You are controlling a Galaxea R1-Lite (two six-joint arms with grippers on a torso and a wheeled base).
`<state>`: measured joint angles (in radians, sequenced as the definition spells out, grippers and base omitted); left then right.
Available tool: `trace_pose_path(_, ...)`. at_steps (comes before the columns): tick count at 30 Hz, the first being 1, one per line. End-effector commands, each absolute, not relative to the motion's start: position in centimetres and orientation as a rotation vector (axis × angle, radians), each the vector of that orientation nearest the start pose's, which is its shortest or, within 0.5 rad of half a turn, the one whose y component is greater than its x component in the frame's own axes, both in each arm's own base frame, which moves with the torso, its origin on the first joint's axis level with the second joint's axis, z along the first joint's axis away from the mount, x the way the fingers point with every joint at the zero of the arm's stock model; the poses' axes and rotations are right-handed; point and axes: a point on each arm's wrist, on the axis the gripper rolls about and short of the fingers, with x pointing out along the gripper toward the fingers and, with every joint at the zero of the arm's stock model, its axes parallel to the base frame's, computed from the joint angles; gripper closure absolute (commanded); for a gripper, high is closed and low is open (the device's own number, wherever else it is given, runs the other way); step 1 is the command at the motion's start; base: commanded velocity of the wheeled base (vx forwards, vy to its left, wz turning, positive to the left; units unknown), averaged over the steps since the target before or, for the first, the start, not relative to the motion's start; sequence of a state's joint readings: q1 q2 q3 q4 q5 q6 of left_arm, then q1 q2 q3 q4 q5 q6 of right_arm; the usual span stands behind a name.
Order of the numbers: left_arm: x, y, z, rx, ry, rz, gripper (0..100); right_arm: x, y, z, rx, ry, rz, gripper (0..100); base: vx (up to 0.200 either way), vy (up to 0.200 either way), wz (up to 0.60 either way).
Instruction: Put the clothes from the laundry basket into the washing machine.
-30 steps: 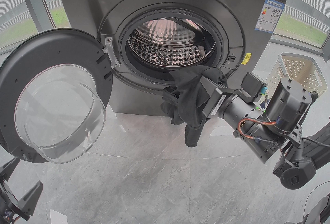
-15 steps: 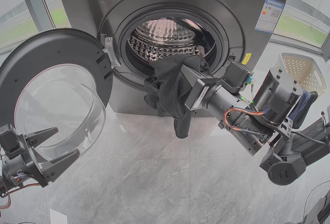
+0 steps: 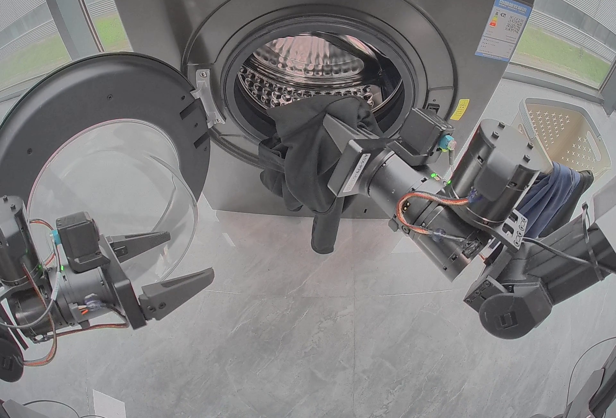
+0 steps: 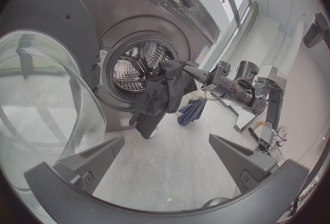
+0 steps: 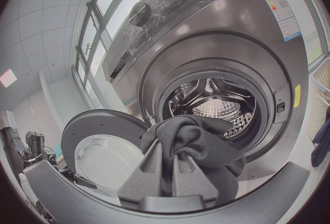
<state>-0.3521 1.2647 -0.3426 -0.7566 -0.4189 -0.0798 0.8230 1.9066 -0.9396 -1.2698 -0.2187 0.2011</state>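
Note:
My right gripper [image 3: 333, 133] is shut on a black garment [image 3: 308, 156] and holds it at the lower rim of the washing machine's [image 3: 321, 2] open drum [image 3: 308, 82]. The cloth drapes over the fingers and hangs down past the door sill. The right wrist view has the black garment [image 5: 199, 145] bunched over the shut fingers [image 5: 182, 173], with the drum [image 5: 213, 107] just beyond. My left gripper [image 3: 173, 265] is open and empty, low on the left in front of the open door [image 3: 96, 98]. A blue garment [image 3: 552, 198] hangs over the edge of the laundry basket [image 3: 568, 130] on the right.
The round door with its clear bowl [image 3: 109, 207] stands swung out to the left. Grey tiled floor [image 3: 289, 336] lies open between both arms. Windows run behind the machine. In the left wrist view the blue garment [image 4: 190, 113] hangs beyond the black one.
My right gripper has carried the black garment leftward and up toward the drum opening. My left arm has come up into view from the lower left, fingers open.

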Motion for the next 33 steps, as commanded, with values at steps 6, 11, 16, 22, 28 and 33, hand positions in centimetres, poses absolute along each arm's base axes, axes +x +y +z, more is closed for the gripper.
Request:
trace_pose_path(6,19.0,-8.7,15.8,-0.083,0.274,-0.791,0,24.6,26.1,21.2,0.347,-0.203,0.629,100,0.0,0.0,0.0)
trace_pose_path(11,20.4,-9.7,15.7,-0.081,0.288,-0.807,0,24.5,26.2,21.2,0.349,-0.207,0.634,100,0.0,0.0,0.0)
trace_pose_path(16,21.9,-10.9,15.5,-0.086,0.301,-0.829,0,24.4,26.1,21.3,0.35,-0.207,0.632,100,0.0,0.0,0.0)
trace_pose_path(22,23.7,-12.6,15.2,-0.098,0.247,-0.858,0,24.3,26.0,21.3,0.351,-0.208,0.631,100,0.0,0.0,0.0)
trace_pose_path(28,25.4,-13.9,14.2,-0.097,0.234,-0.876,0,24.1,26.0,21.1,0.349,-0.2,0.632,100,0.0,0.0,0.0)
trace_pose_path(33,26.4,-14.7,13.5,-0.102,0.197,-0.882,0,23.6,26.2,21.1,0.355,-0.206,0.643,100,0.0,0.0,0.0)
